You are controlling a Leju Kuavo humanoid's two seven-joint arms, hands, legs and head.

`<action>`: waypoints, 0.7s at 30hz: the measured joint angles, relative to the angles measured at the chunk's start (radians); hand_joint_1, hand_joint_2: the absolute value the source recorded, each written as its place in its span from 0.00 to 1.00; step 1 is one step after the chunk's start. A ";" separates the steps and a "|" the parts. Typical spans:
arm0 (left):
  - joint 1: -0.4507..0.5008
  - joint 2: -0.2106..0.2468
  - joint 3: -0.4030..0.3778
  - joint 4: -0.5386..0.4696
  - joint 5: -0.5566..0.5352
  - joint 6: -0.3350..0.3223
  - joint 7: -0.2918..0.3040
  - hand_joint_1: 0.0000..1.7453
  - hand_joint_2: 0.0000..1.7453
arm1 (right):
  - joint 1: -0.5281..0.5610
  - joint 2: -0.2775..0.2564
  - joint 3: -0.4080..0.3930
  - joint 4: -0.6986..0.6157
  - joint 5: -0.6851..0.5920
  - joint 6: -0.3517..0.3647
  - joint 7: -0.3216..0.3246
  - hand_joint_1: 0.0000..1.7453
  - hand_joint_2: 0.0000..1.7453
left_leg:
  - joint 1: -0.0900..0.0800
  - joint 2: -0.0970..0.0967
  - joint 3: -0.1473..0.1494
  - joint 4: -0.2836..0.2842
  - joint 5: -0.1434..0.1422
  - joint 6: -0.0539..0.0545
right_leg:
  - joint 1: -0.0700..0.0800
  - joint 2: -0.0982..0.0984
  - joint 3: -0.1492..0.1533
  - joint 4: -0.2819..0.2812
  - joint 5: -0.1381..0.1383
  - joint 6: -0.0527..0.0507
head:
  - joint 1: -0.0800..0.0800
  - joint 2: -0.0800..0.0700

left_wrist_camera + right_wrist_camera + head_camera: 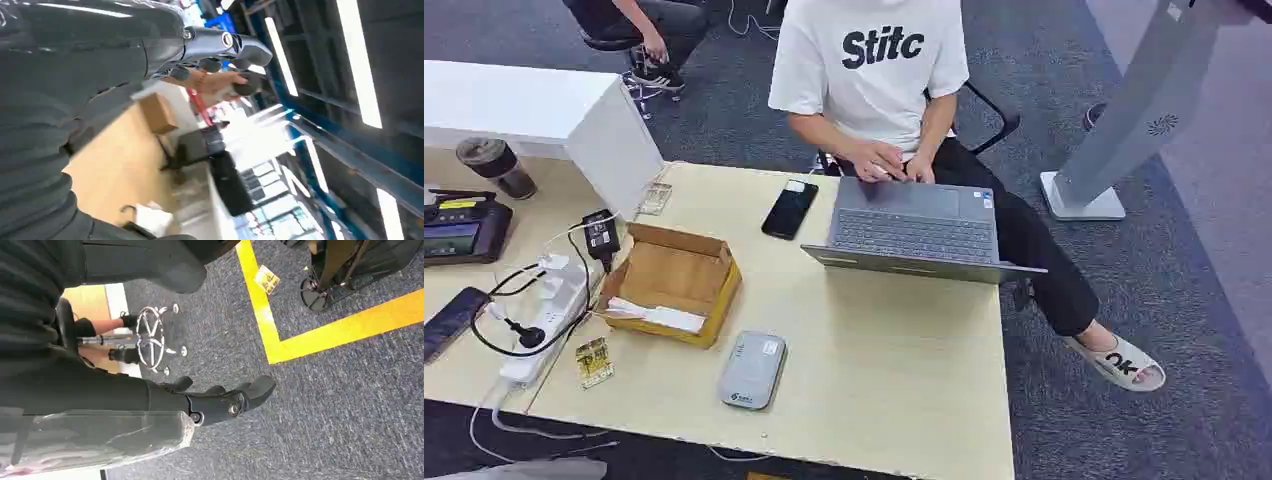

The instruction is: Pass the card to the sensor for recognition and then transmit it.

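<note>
A small yellow card [594, 361] lies on the wooden table [894, 380] near its front edge, beside a white power strip [549, 320]. The grey sensor box [752, 370] lies flat to the card's right. In the blurred left wrist view my left hand [220, 55] is raised in the air, fingers stretched out with nothing in them. My right hand [225, 402] hangs over grey carpet, fingers apart and empty.
An open cardboard box [672, 283] stands behind the sensor. A person in a white shirt [869, 60] types on a laptop [914, 235] at the far edge, with a black phone [789, 208] beside it. Cables, a handheld device [462, 230] and a cup [496, 165] are at the left.
</note>
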 joint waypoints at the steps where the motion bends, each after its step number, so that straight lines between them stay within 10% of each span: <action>1: -0.006 0.013 -0.034 -0.006 -0.010 0.013 0.000 0.00 1.00 | 0.000 -0.001 0.003 0.000 0.000 0.000 0.001 0.00 1.00 | 0.000 0.000 0.000 0.000 0.000 0.000 | 0.000 0.000 0.000 0.000 0.000 0.000 | 0.000 0.000; 21: -0.327 0.218 -0.465 0.178 -0.367 0.058 0.218 0.00 1.00 | -0.004 -0.020 0.076 0.000 -0.001 0.000 0.013 0.00 1.00 | 0.000 0.001 0.000 0.000 0.003 0.000 | 0.000 0.002 -0.001 0.000 0.004 0.001 | 0.000 0.000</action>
